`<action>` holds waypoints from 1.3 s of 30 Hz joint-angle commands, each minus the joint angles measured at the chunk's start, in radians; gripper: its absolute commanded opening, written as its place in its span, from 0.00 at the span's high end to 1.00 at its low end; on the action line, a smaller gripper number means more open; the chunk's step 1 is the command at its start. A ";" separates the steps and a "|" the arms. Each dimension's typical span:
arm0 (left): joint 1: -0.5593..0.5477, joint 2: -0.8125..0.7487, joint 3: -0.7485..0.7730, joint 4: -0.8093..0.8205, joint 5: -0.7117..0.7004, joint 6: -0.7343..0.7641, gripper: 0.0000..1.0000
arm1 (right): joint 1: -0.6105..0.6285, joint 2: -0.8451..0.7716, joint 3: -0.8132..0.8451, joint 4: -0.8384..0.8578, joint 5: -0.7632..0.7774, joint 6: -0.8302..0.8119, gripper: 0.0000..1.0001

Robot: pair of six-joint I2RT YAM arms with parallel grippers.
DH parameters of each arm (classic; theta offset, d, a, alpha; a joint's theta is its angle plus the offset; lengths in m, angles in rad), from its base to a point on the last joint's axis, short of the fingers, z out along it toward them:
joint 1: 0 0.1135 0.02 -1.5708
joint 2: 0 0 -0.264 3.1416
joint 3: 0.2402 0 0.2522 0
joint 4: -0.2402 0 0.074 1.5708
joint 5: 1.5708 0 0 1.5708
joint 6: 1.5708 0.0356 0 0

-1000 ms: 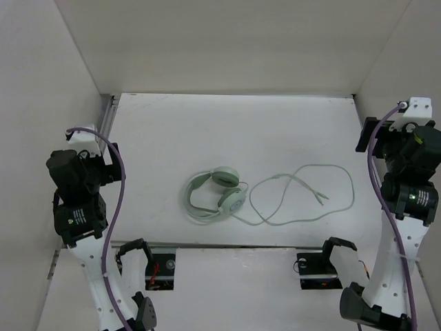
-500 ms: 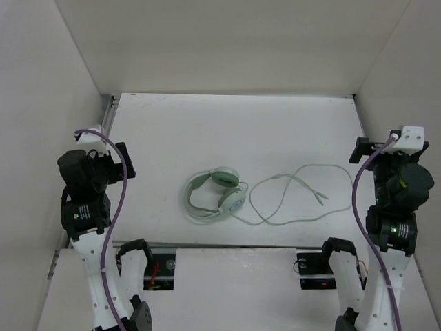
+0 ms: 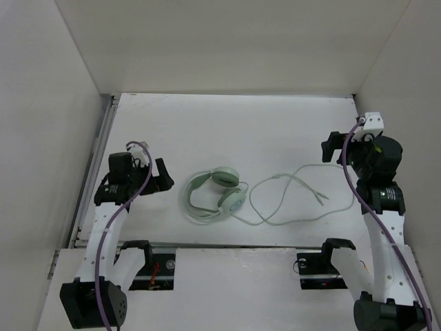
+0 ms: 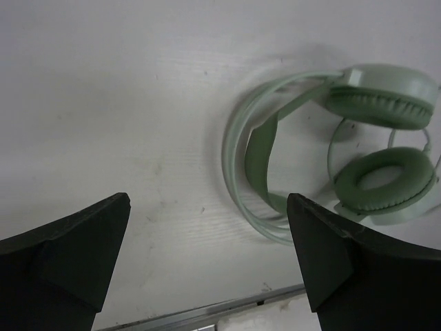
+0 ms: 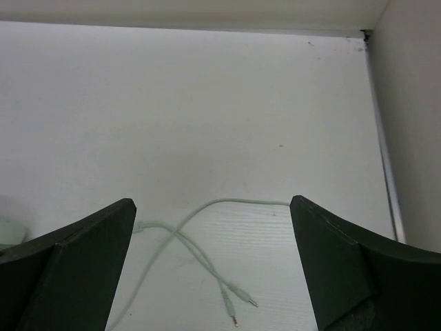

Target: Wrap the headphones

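**Open grippers flank headphones, cable unwound**

The white table (image 3: 275, 124) spreads wide around the headphones (image 3: 215, 195), which lie flat toward its near edge, with bare surface behind them up to the back wall (image 3: 234, 48). A metal rail (image 3: 105, 138) runs along the table's edge well to the headphones' left. The left gripper (image 3: 164, 176) hangs just to the left of the headphones, jaws spread as far as they go and holding nothing. The right gripper (image 3: 329, 148) stands well to the right of the headphones and a little behind them, equally wide and equally empty.

The headband (image 3: 191, 196) bows toward the left arm and the two earcups (image 3: 232, 201) sit on the side facing the right arm, so the headphones' long axis runs across the table between the two grippers. The left arm is plainly the nearer one, and its wrist view looks down at a slant on the headband. The thin cable (image 3: 303, 219) leaves the earcups and sprawls rightward in a loose, crossing loop. The plug ends (image 3: 324, 198) lie to the headphones' right, below the right gripper.

The wrap appears not yet begun. The next move likely turns on the left arm steadying the headband while the right gathers the cable. Nothing lies near the headphones to snag, and the side wall on the right looks the tightest limit
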 commanded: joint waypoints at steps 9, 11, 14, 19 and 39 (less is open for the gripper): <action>-0.181 0.157 -0.099 0.175 -0.044 0.019 0.01 | 0.030 0.013 -0.027 0.050 -0.100 0.038 0.00; -0.223 0.200 -0.099 0.203 -0.050 0.029 0.01 | 0.030 0.013 -0.033 0.050 -0.115 0.046 0.00; -0.273 0.259 -0.090 0.218 -0.053 0.039 0.02 | 0.030 0.010 -0.033 0.048 -0.126 0.051 0.00; -0.356 0.311 -0.109 0.253 -0.084 0.084 0.02 | 0.016 0.005 -0.031 0.050 -0.135 0.060 0.00; -0.471 0.636 -0.083 0.344 -0.274 0.174 0.48 | -0.039 -0.044 -0.033 0.074 -0.172 0.109 0.00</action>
